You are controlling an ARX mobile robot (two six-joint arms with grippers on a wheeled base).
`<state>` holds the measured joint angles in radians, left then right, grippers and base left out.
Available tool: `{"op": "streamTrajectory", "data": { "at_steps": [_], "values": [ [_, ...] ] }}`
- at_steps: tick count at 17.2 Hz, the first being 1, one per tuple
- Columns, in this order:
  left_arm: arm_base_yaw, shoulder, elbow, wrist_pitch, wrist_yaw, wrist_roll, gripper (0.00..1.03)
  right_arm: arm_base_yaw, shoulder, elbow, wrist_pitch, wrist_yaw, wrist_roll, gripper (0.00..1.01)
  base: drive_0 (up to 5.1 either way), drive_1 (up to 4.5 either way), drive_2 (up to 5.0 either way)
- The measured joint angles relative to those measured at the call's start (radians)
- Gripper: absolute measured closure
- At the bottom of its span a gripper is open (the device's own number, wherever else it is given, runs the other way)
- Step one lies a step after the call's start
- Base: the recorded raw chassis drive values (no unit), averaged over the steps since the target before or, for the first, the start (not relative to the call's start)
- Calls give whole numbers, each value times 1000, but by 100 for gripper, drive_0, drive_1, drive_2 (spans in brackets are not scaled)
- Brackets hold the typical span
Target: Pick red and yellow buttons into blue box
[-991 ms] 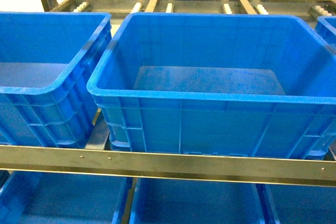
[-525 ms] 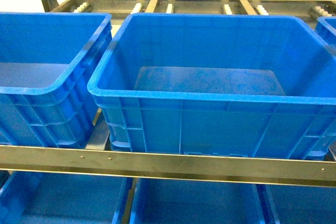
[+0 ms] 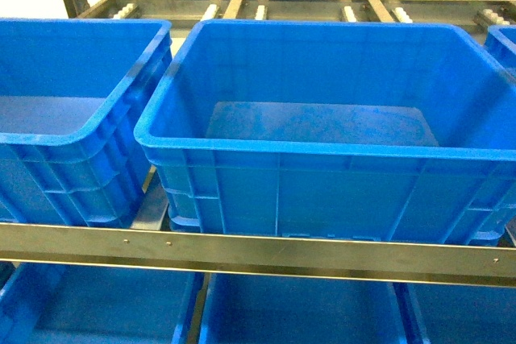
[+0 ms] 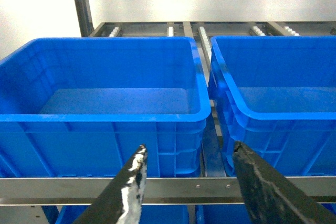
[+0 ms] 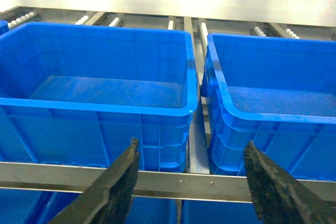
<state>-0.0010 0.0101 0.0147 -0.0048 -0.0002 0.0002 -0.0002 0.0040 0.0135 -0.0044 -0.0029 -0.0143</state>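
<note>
Two grippers, left (image 4: 186, 169) and right (image 5: 191, 174), hover with jaws open and empty before a shelf rail (image 3: 258, 251). The blue box (image 3: 322, 147) sits empty, centred on the shelf. No buttons show; finding them likely comes next.

Blue box (image 3: 322, 151) open-topped, unobstructed above
</note>
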Motion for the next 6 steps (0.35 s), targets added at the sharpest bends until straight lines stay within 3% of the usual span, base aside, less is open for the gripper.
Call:
{"op": "streamTrajectory", "data": {
  "at_steps": [5,6],
  "values": [
    [0,0,0,0,0,0,10,0,0,0,0,0,1,1,0,0,0],
    [0,0,0,0,0,0,3,0,0,0,0,0,0,2,0,0,0]
  ]
}}
